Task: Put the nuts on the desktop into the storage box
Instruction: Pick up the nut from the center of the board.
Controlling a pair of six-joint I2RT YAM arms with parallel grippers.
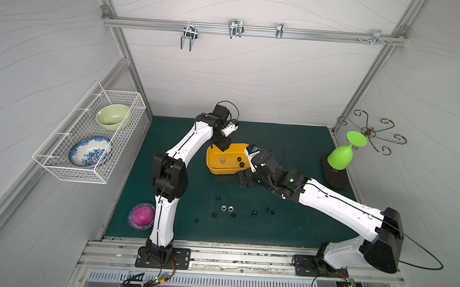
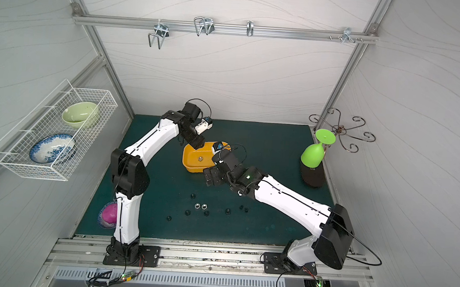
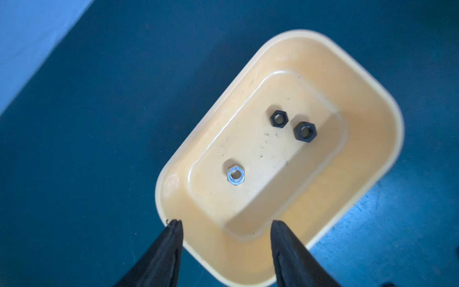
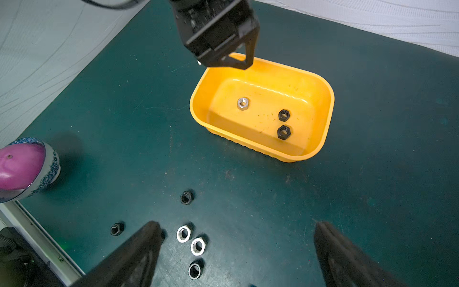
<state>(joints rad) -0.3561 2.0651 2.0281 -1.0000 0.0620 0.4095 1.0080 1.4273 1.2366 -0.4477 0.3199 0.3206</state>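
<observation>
Your storage box sits mid-desktop with three nuts inside: one silver nut and two black nuts close together. Nine loose nuts lie scattered nearer the arm bases, well apart from the box. The wire basket holds a green bowl and a blue-patterned dish. A small patterned bowl holds something purple you can't identify. The left gripper hangs over the box's end, claw partly spread and empty. The right gripper is beside the box, claw wide and empty. In a top view the right arm's wrist hides the black pair.
</observation>
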